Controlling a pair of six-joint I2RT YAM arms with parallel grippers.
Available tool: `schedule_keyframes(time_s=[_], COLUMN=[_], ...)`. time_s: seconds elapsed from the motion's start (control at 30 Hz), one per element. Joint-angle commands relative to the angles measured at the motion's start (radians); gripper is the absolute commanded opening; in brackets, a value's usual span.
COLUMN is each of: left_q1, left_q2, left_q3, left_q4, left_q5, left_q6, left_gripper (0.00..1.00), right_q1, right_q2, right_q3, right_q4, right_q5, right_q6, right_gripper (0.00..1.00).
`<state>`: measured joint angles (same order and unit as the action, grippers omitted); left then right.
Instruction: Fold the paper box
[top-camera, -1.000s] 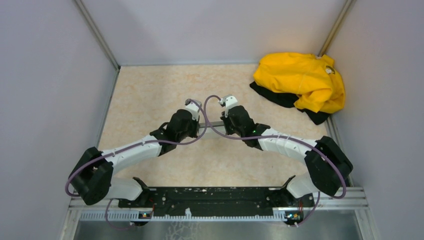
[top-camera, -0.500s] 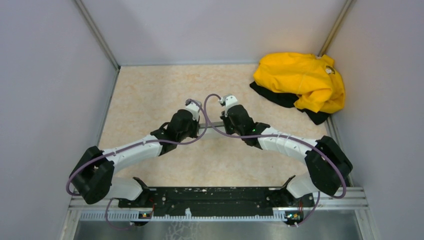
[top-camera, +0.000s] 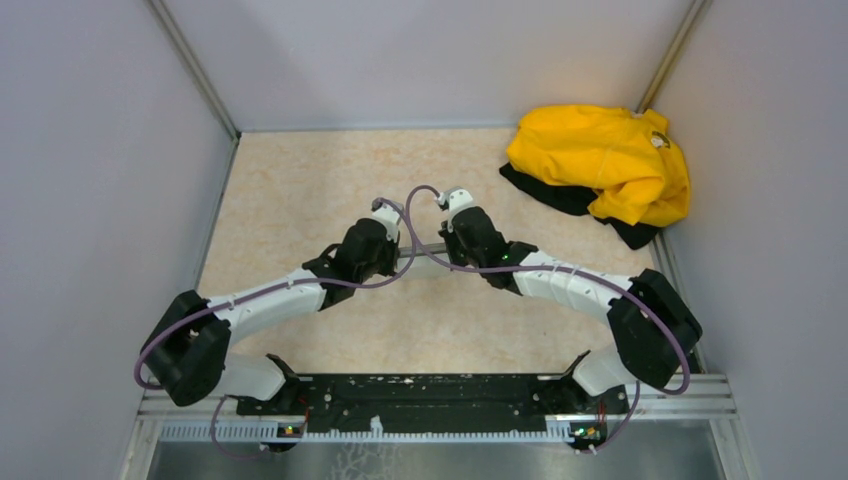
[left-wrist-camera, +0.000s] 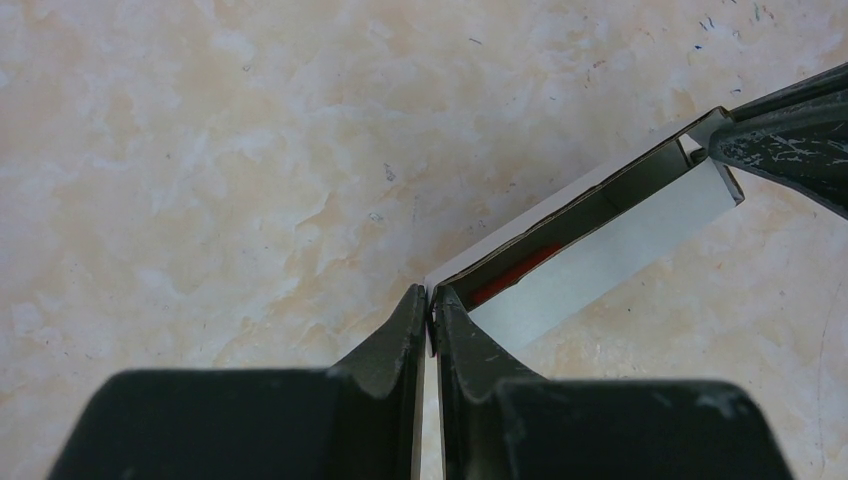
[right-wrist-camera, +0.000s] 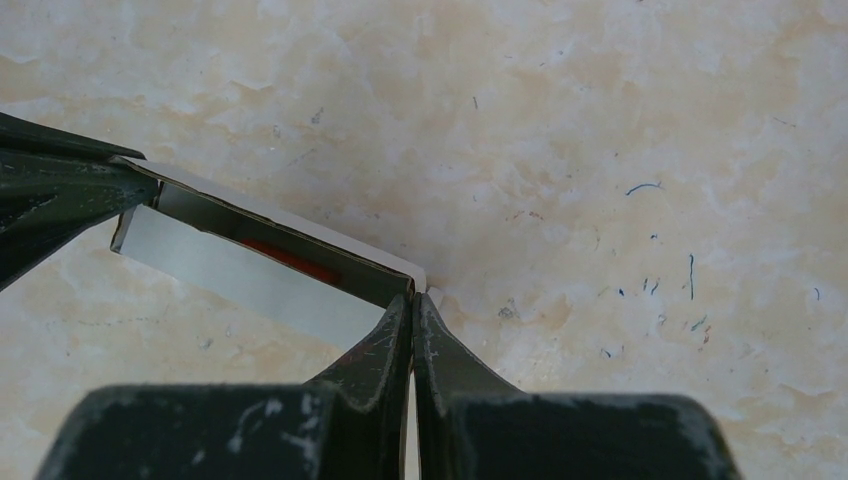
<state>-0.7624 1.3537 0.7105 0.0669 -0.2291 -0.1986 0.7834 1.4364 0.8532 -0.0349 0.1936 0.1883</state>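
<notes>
Nearly still | left gripper (left-wrist-camera: 429, 297), right gripper (right-wrist-camera: 412, 299) clamp paper box (left-wrist-camera: 600, 240) end walls between them | diverging pull could tear it

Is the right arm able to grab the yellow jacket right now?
Probably not yet. The right gripper is pinched shut on one end of the paper box, with the left gripper pinching the other end. It would have to let go first to go for the yellow jacket.
</notes>
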Motion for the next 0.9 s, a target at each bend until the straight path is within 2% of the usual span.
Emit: schedule_keyframes(time_s=[0.0, 0.33, 0.87], left_q1=[-0.014, -0.014, -0.014], left_q2=[0.012, 0.012, 0.015], left_q3=[0.039, 0.04, 0.038], left_q4=[0.004, -0.001, 0.002], left_q5=[0.024, 0.018, 0.014], left_q6=[-0.019, -0.021, -0.035], left_gripper=[0.12, 0.12, 0.12], right_q1=[0.017, 0.018, 0.038], right_q2=[0.015, 0.015, -0.04], right_q3=[0.054, 0.051, -0.08], right_q4=[-0.004, -0.011, 0.117], right_q5=[-0.036, -0.033, 0.027], right_q6=[0.028, 0.031, 0.038], right_gripper=[0.0, 0.0, 0.0])
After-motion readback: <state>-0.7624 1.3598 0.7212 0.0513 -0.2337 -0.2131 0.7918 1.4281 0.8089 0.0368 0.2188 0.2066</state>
